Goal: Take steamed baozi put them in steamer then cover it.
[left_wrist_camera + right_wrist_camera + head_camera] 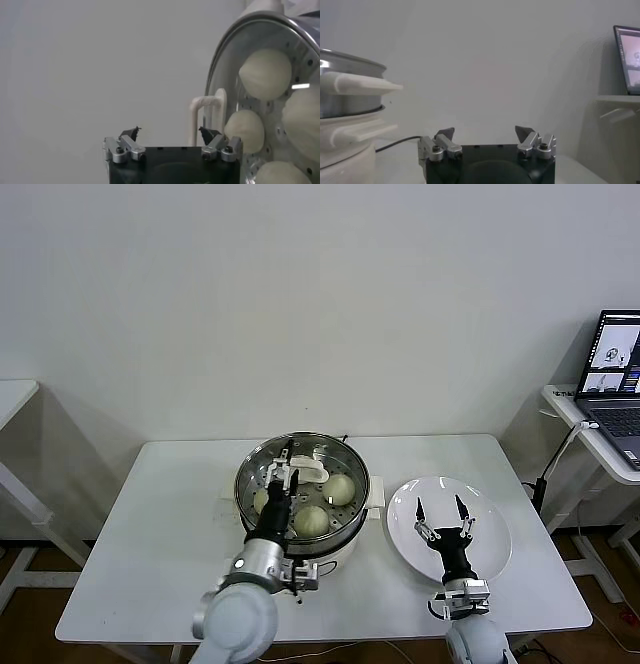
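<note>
Cover lying over the steamer at the middle of the worktop, steamed baozi visible through the glass on the perforated tray inside. Left claw spread wide and hovering right at the white handle, gripping nothing; from the left wrist view, one fingertip just beside the handle's arch, touching or not hard to tell. Right claw spread as well, empty, poised above the bare white plate beside the steamer. Task looking all but finished, so the chief danger probably in the retreat: pulling the left claw away sideways or at a slant could hook a fingertip under the handle and drag the cover off its seat, or tip it so the metal rim rides up on the pot's edge. Safer straight up, clear of the handle, before swinging away. Also unclear whether the rim sits flush all the way round; resting on a tall bun or slightly off centre, could slide with the lightest nudge. Smooth glass on polished steel, so little friction to resist a bump. Lesser risk on the other side: lowering the right claw carelessly could strike the plate and shove it toward the worktop's edge.
</note>
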Tool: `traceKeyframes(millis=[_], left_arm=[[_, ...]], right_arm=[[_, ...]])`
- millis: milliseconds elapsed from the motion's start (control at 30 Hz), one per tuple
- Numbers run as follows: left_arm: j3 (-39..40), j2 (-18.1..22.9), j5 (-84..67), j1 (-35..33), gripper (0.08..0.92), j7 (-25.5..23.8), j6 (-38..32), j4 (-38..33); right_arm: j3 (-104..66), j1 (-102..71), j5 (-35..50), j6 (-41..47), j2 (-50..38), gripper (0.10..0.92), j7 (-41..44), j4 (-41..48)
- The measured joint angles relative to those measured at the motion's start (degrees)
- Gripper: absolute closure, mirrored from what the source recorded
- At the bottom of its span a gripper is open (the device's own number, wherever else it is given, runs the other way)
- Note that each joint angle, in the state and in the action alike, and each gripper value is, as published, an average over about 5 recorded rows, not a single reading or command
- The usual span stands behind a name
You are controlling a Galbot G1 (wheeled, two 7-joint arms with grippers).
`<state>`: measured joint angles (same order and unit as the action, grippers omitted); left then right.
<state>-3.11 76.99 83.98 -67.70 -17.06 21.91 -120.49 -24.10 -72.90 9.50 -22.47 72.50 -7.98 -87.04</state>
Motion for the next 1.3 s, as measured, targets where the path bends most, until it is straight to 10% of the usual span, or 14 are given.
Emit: traceKeyframes(millis=[400, 667, 1300], left_arm=[[-16.8, -4.8, -26.3, -7.6, 0.177, 7.9, -4.6, -6.9], [-31.2, -4.8, -54.6, -11.6, 0.177, 14.4, -16.8, 2.0], [-41.1, -3.2, -83.4, -16.3, 0.177, 12.7, -36.5, 16.0]], right_arm=[[-0.2, -1.6, 5.6, 3.9, -1.1, 0.203, -1.0, -3.1], [-0.2, -2.3, 9.0, 5.5, -1.1, 0.203, -1.2, -4.8], [-0.5, -3.3, 9.8, 8.9, 0.4, 0.203, -1.1, -6.6]])
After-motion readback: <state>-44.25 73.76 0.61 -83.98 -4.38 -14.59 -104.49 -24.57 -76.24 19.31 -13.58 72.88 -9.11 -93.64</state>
